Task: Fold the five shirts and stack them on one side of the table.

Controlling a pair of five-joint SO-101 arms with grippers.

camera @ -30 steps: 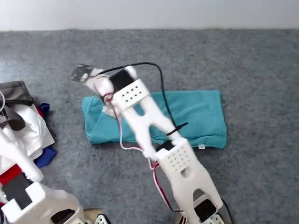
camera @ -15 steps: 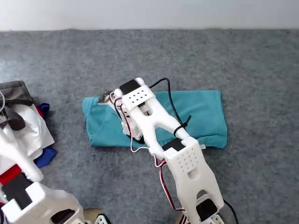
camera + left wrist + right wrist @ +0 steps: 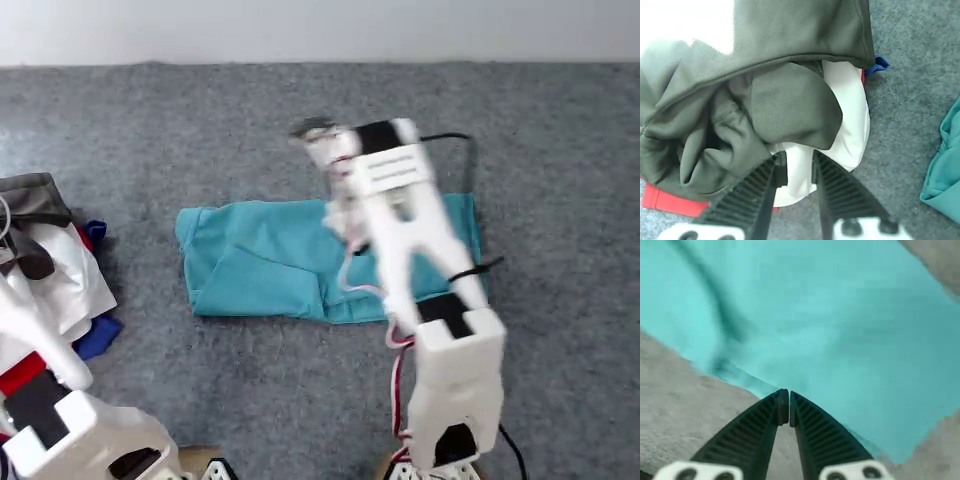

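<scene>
At the edge of the shirt (image 3: 840, 340) the right gripper (image 3: 784, 407) is pinched shut, empty, while the left gripper (image 3: 795, 167), fingers (image 3: 760, 190) narrowly apart, hangs over the pile (image 3: 765, 100) beside that shirt, on grey carpet (image 3: 560, 150) below a white wall (image 3: 300, 30).

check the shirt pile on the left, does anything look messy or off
The dark grey shirt on top of the pile is bunched and crumpled, not folded flat, spilling over the white shirt beneath. The teal shirt lies folded.
</scene>
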